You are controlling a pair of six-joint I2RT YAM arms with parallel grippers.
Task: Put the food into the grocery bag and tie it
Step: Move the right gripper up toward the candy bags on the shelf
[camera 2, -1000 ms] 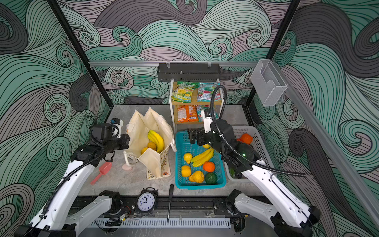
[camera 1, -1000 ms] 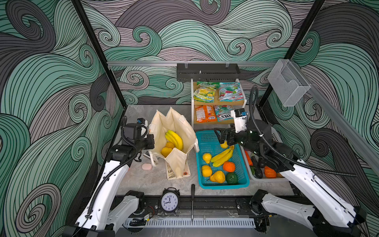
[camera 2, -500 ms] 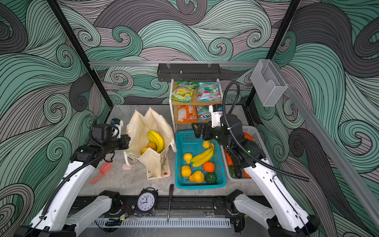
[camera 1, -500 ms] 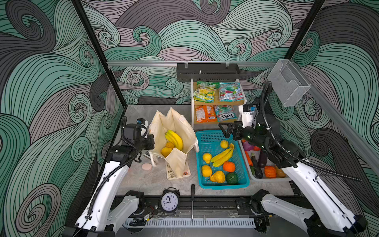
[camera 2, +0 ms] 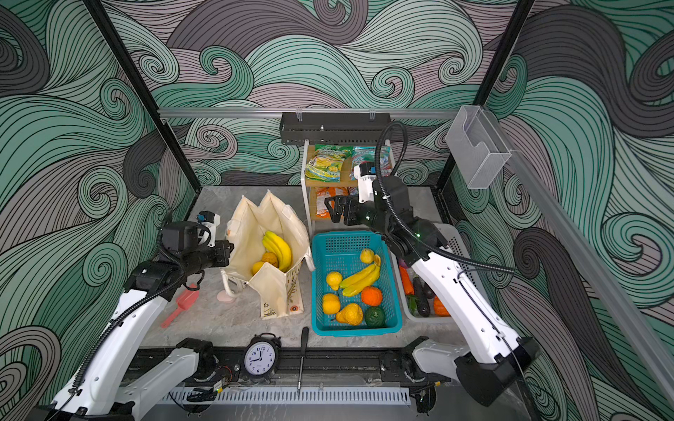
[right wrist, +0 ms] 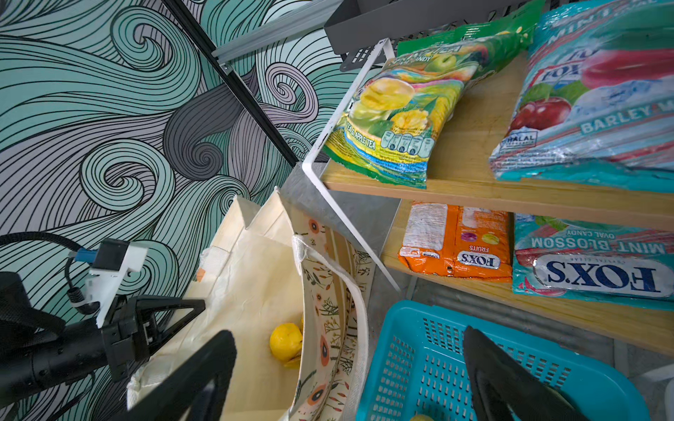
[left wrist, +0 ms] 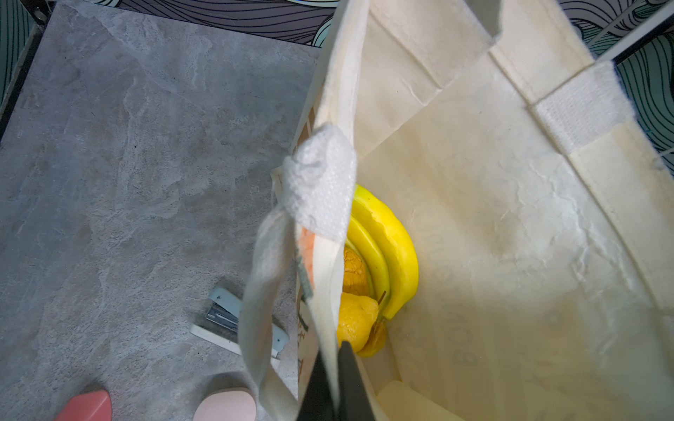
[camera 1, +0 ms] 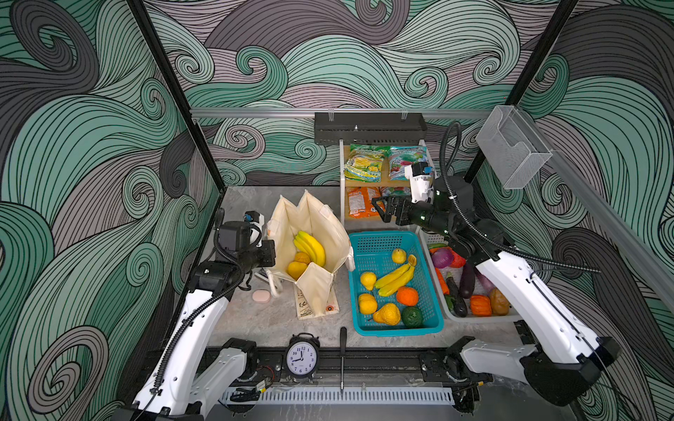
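Here the cream canvas tote (camera 1: 291, 218) stands open just left of the teal basket (camera 1: 397, 330). The right gripper (camera 1: 381, 211) hangs wide open and empty before the snack shelf (right wrist: 474, 138). The left gripper (left wrist: 333, 355) is closed on the tote's rim. Inside lie a banana bunch (camera 1: 312, 246) and yellow fruit (camera 1: 297, 269).

The table (camera 1: 262, 328) carries the bag (camera 1: 317, 218), a teal basket (camera 1: 397, 331), a white basket (camera 1: 481, 319), a shelf (right wrist: 470, 153), a scoop (camera 2: 180, 304) and a stapler (left wrist: 233, 320). The shelf's top board holds a green packet (camera 1: 364, 164) and a teal packet (camera 1: 403, 160). The lower board holds an orange packet (camera 1: 359, 204) and a mint packet (right wrist: 591, 262).
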